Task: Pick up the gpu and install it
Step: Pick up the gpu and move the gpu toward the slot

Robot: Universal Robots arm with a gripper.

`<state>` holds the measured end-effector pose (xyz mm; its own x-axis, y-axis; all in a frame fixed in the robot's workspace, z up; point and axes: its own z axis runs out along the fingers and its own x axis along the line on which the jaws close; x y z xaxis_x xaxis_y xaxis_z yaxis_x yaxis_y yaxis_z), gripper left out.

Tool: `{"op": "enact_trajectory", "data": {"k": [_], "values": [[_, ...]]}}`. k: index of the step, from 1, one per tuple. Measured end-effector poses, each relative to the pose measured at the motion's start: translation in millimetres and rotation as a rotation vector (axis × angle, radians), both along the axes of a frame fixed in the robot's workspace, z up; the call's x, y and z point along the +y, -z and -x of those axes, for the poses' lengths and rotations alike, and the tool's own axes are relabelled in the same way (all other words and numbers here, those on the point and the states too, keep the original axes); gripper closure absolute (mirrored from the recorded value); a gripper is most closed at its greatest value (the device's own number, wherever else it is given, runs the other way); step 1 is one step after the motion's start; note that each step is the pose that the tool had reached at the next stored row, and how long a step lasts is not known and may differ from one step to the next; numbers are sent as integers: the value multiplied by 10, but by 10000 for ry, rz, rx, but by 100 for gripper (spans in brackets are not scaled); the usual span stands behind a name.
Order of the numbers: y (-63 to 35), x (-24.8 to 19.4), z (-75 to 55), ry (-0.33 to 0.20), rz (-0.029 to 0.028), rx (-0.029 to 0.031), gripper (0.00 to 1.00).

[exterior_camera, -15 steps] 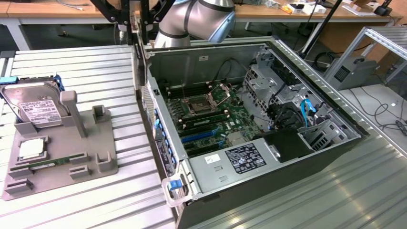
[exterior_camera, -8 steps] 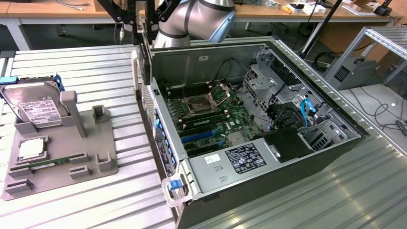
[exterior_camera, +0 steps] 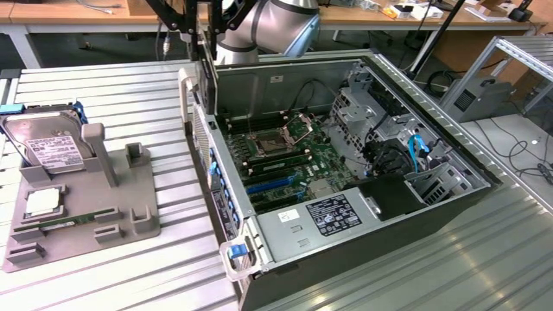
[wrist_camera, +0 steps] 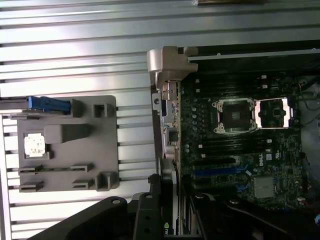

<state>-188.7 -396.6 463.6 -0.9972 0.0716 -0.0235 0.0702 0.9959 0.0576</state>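
Observation:
The gpu hangs edge-on as a dark flat card above the side wall of the open computer case on the exterior view's left. My gripper is shut on its upper part, under the grey arm. In the wrist view the gpu shows its silver bracket edge and a strip of green board between the black fingers of my gripper. It is held over the case's rear edge, beside the motherboard with its blue expansion slots. The motherboard lies flat inside the case.
A grey parts fixture sits on the slatted table on the exterior view's left. It holds a silver hard drive, a processor chip and a thin memory stick. Drive cages and cables fill the case's far side.

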Motion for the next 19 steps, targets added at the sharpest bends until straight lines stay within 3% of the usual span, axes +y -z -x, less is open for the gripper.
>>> {"op": "enact_trajectory", "data": {"k": [11, 19], "values": [[16, -9, -148, 0, 27, 0, 73], [24, -42, -214, -1, 42, -1, 73]]}}
